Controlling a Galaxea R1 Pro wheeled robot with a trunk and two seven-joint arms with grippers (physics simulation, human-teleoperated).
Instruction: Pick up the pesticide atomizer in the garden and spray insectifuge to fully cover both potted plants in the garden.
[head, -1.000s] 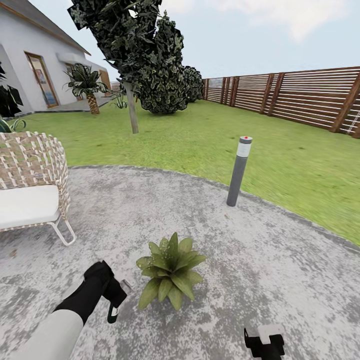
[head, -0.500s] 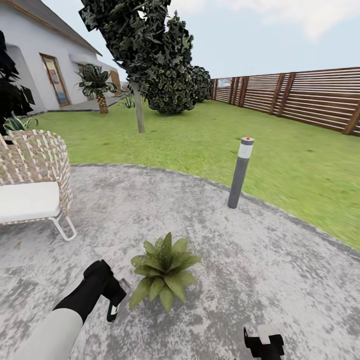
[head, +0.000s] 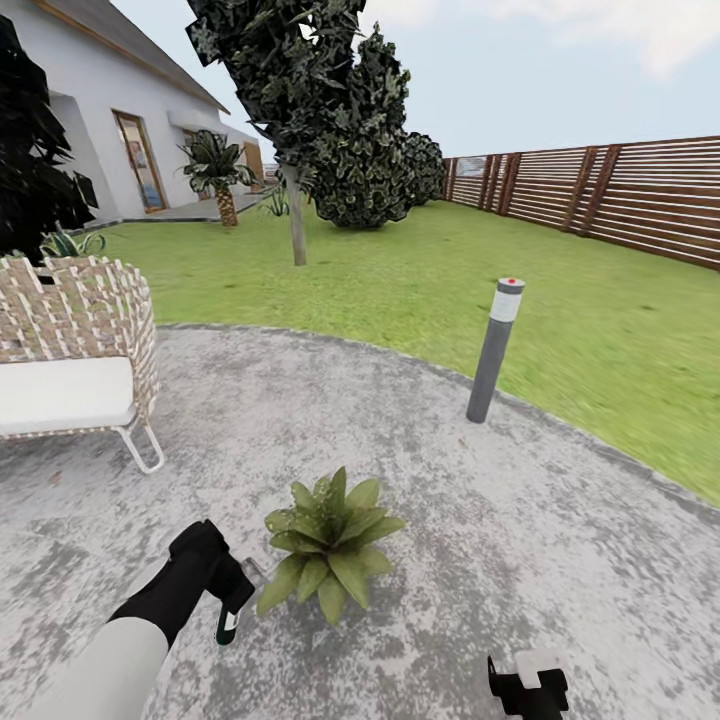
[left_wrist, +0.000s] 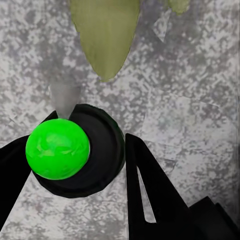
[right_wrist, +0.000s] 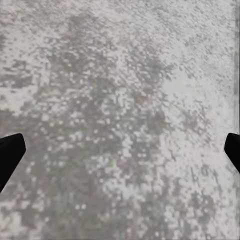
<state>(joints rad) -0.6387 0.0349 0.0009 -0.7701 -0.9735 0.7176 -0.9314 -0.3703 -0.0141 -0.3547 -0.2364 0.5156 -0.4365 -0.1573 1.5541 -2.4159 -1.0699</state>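
One potted plant (head: 328, 545), a low rosette of broad green leaves, sits on the round grey patio (head: 560, 540) just in front of me. Beside its left edge, my left gripper (head: 228, 600) is shut on the pesticide atomizer (head: 230, 622). In the left wrist view the atomizer (left_wrist: 100, 150) is a dark round body with a bright green ball, held between black fingers (left_wrist: 150, 185). Its grey nozzle points at a leaf (left_wrist: 105, 40) of the plant. My right gripper (head: 528, 690) hangs low at the picture's bottom, open over bare patio, its fingertips (right_wrist: 10, 152) far apart.
A wicker chair (head: 80, 310) with a white cushion stands on the patio at the left. A grey bollard light (head: 493, 350) rises at the patio's edge. Beyond lie lawn (head: 400, 270), a dark tree (head: 300, 100), the house (head: 90, 130) and a brown slatted fence (head: 620, 195).
The whole picture has shifted rightward, so the camera has turned left. Both arms keep their pose, and the left gripper stays beside the plant with the atomizer.
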